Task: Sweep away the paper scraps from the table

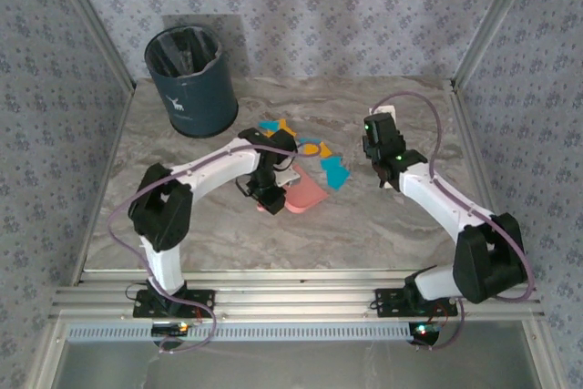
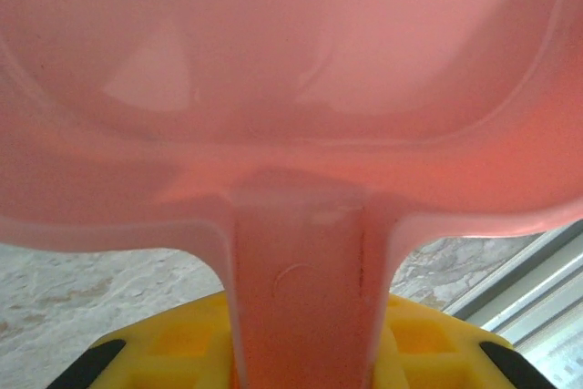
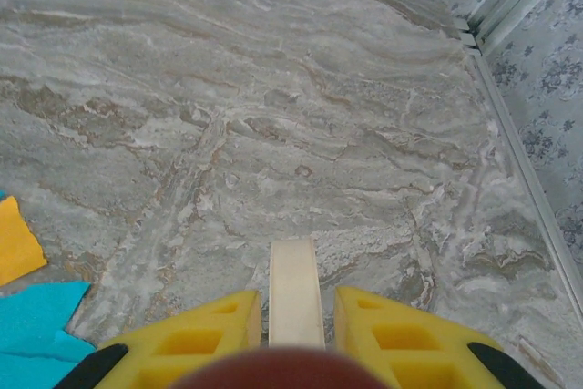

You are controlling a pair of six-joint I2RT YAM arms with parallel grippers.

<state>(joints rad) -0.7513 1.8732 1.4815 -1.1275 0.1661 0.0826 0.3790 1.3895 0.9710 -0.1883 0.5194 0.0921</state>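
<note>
Btwn L gripper (image 2: 296, 357) fingers: handle of pink dustpan (image 2: 291, 61), pinched firm, pan spreading out ahead of it. Just past pan's rim, fwd of that gripper, paper scraps (image 1: 321, 157) lie flat on table (image 1: 182, 225), turquoise + orange, bunched together. R gripper (image 3: 293, 330) pressed onto a cream strip (image 3: 293, 289) poking fwd; scraps sit near its left side, not touching it.

Lab robot enclosure, marble-look table (image 1: 364, 225), aluminium rails (image 1: 301, 299), blue-grey patterned walls (image 1: 364, 6)
</note>
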